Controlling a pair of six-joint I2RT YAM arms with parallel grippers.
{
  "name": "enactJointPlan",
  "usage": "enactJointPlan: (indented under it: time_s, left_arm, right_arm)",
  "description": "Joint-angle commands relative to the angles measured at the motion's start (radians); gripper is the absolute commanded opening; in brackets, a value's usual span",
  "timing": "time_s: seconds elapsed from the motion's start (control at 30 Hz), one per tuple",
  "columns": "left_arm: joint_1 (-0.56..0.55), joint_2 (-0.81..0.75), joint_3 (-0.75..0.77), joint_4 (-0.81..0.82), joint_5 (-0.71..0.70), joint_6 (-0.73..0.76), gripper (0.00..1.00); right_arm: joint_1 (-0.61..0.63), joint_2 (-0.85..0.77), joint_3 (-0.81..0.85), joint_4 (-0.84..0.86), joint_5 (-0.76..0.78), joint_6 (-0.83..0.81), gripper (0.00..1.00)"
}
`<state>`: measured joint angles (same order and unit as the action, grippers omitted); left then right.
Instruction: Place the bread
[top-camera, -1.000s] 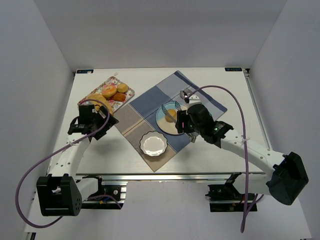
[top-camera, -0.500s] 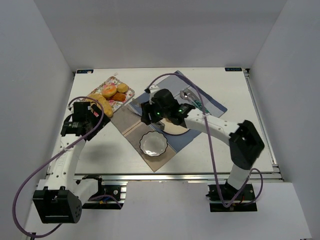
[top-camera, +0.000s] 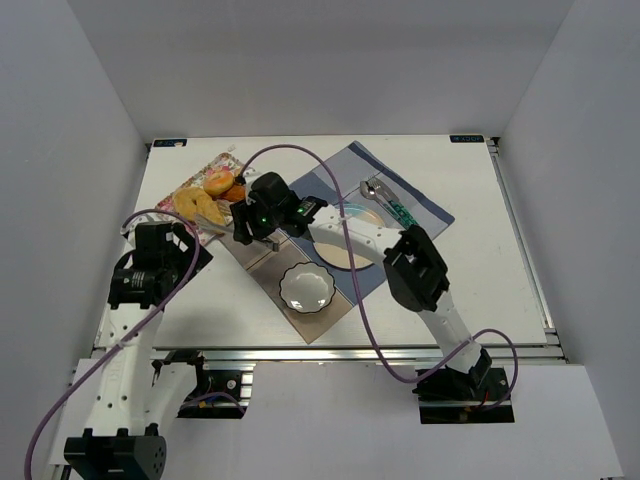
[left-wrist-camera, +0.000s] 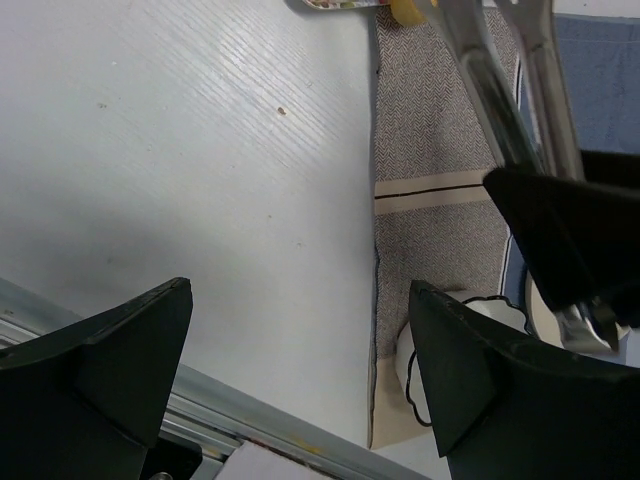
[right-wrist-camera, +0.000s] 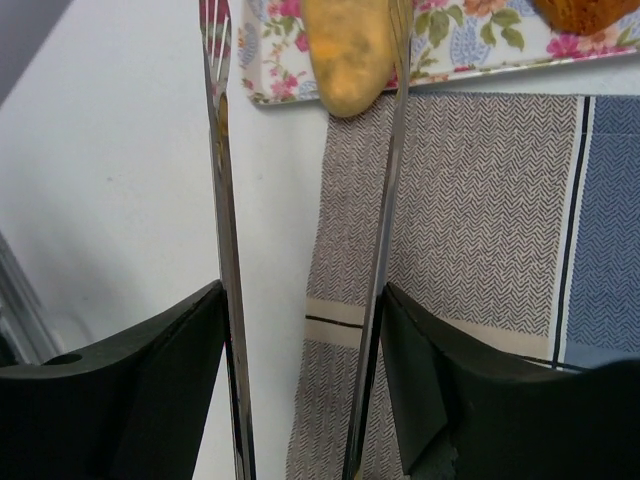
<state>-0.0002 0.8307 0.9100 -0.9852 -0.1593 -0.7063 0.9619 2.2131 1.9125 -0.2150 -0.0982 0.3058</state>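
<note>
Bread (top-camera: 207, 200) lies on the floral tray (right-wrist-camera: 470, 45), and one long roll (right-wrist-camera: 345, 45) sits at the tray's near edge. The right gripper (right-wrist-camera: 300, 390) hangs just in front of the tray, jaws clamped on metal tongs (right-wrist-camera: 229, 250) whose two arms stand spread to either side of that roll; the right arm may touch it, hard to say from this angle. The left gripper (left-wrist-camera: 300, 290) is off the tray's near-left side over bare table (left-wrist-camera: 200, 150), jaws wide with nothing between them.
</note>
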Motion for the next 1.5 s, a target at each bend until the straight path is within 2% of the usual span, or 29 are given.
enactJointPlan:
  time_s: [0.0, 0.13, 0.33, 0.43, 0.47, 0.57, 0.7, 0.8, 0.9, 0.93, 1.03, 1.17, 1.3, 1.47]
  left_arm:
    - [-0.001, -0.047, 0.013, -0.047, -0.022, 0.011, 0.98]
    - [-0.001, -0.076, -0.005, -0.056, -0.036, 0.01, 0.98]
    - [-0.001, -0.07, -0.022, -0.044, -0.028, 0.013, 0.98]
    - [-0.001, -0.061, -0.022, -0.037, -0.019, 0.013, 0.98]
    - [-0.001, -0.061, -0.022, -0.033, -0.017, 0.013, 0.98]
    - [-0.001, -0.061, -0.023, -0.02, -0.008, 0.013, 0.98]
    - [-0.001, -0.054, -0.026, 0.016, 0.01, 0.01, 0.98]
    - [-0.001, -0.027, -0.036, 0.075, 0.047, 0.007, 0.98]
    - [-0.001, 0.025, -0.046, 0.141, 0.096, -0.004, 0.98]
    - [-0.001, 0.04, -0.054, 0.158, 0.099, -0.021, 0.98]
    - [-0.001, 0.087, -0.089, 0.244, 0.136, -0.038, 0.98]
    - [-0.004, 0.169, -0.112, 0.358, 0.208, -0.044, 0.98]
    - [-0.038, 0.237, -0.114, 0.405, 0.205, -0.059, 0.98]
    - [-0.139, 0.3, -0.099, 0.428, 0.129, -0.074, 0.98]
  right_arm:
    - [-0.002, 0.046, 0.115, -0.056, 0.037, 0.0, 0.66]
    - [-0.002, 0.134, 0.209, -0.083, 0.025, 0.01, 0.66]
    - [0.0, 0.169, 0.234, -0.058, 0.025, 0.023, 0.63]
    - [-0.002, 0.169, 0.235, -0.046, 0.035, 0.032, 0.53]
    - [-0.002, 0.165, 0.227, -0.038, 0.041, 0.035, 0.43]
    - [-0.002, 0.128, 0.197, -0.003, 0.054, 0.041, 0.26]
    - [-0.002, 0.04, 0.068, 0.055, 0.086, 0.036, 0.17]
    - [-0.002, -0.055, -0.005, 0.078, 0.126, 0.024, 0.15]
    - [-0.006, -0.259, -0.198, 0.161, 0.186, -0.003, 0.15]
    - [-0.008, -0.303, -0.311, 0.178, 0.199, -0.01, 0.15]
    - [-0.026, -0.486, -0.47, 0.187, 0.241, -0.011, 0.15]
    - [-0.048, -0.725, -0.804, 0.174, 0.374, 0.021, 0.15]
    - [-0.106, -0.991, -1.055, 0.111, 0.48, 0.124, 0.16]
    - [-0.196, -1.177, -1.265, 0.036, 0.52, 0.207, 0.18]
